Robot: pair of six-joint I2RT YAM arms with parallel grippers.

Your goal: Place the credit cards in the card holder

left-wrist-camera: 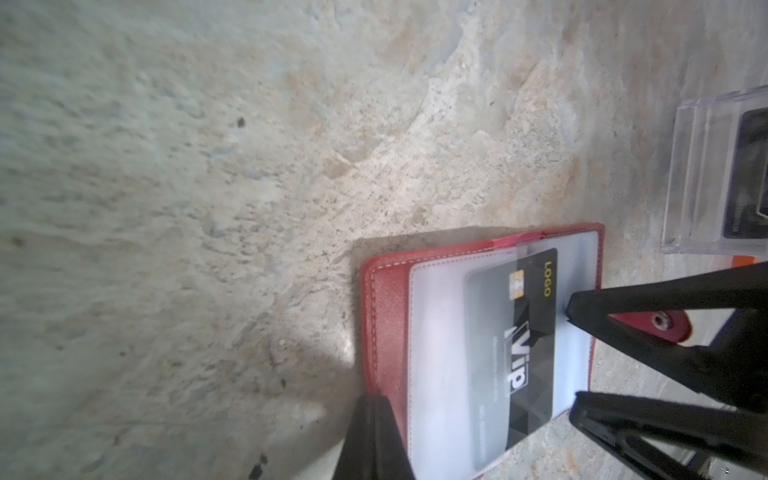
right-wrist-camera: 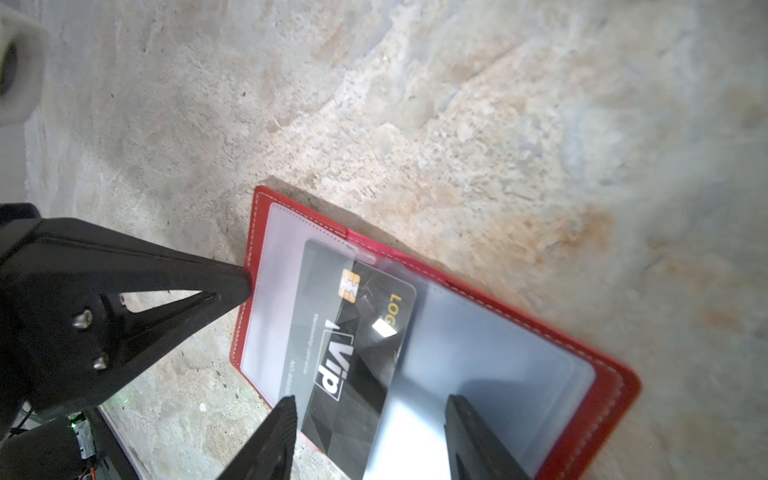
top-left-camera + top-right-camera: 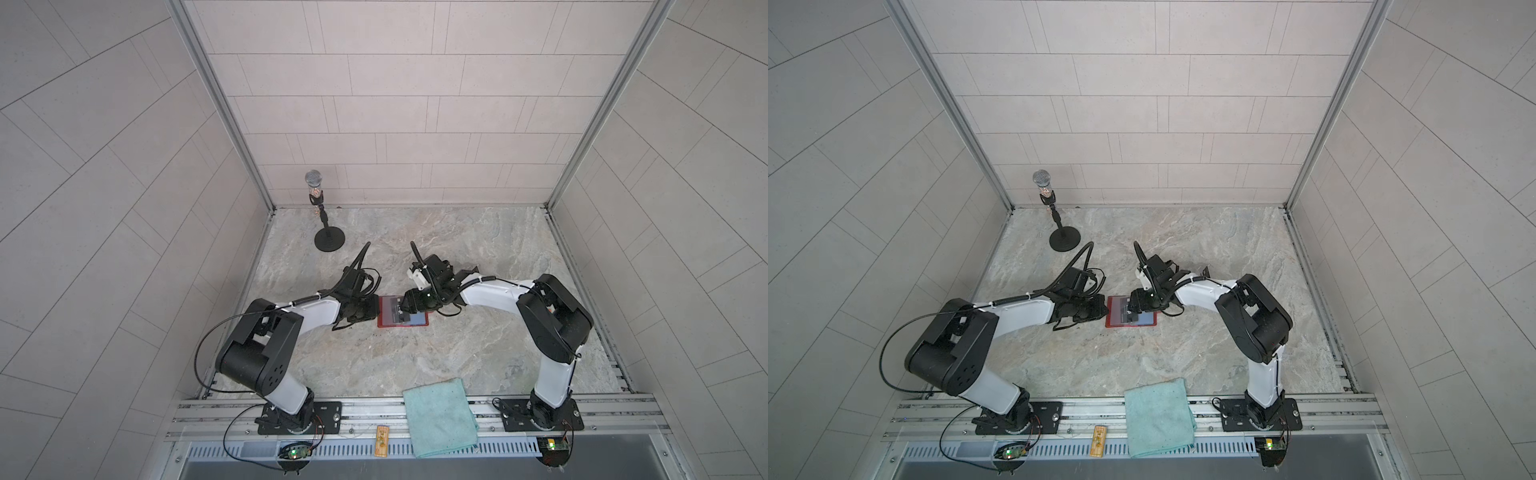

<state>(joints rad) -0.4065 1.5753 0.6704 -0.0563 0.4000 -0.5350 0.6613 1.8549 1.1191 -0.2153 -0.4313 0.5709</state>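
Nearest you, a teal cloth (image 3: 440, 417) (image 3: 1158, 417) drapes over the front rail onto the edge of the counter (image 3: 374, 374). Further in, at the middle of the counter, the red wallet (image 3: 402, 325) (image 3: 1129, 325) (image 1: 384, 324) (image 2: 615, 403) lies open and flat, clear sleeves facing up. The black card (image 1: 523, 345) (image 2: 357, 345) lies on it. One long side is tucked under the sleeve of the left page, and the other side is bare and glossy, reaching over the fold.

Your left gripper (image 1: 372, 399) (image 2: 245, 286) is closed to a point with nothing in it, its tip touching the wallet's left edge. Your right gripper (image 1: 575, 353) (image 2: 370, 405) is about half spread over the bare side of the card. It is not clamped on the card, and you cannot tell whether a fingertip touches it.

A clear plastic box (image 1: 706, 174) with something dark inside sits apart from the wallet. Farthest away, a microphone (image 3: 322, 216) (image 3: 1054, 208) stands on its round base by the back left corner.
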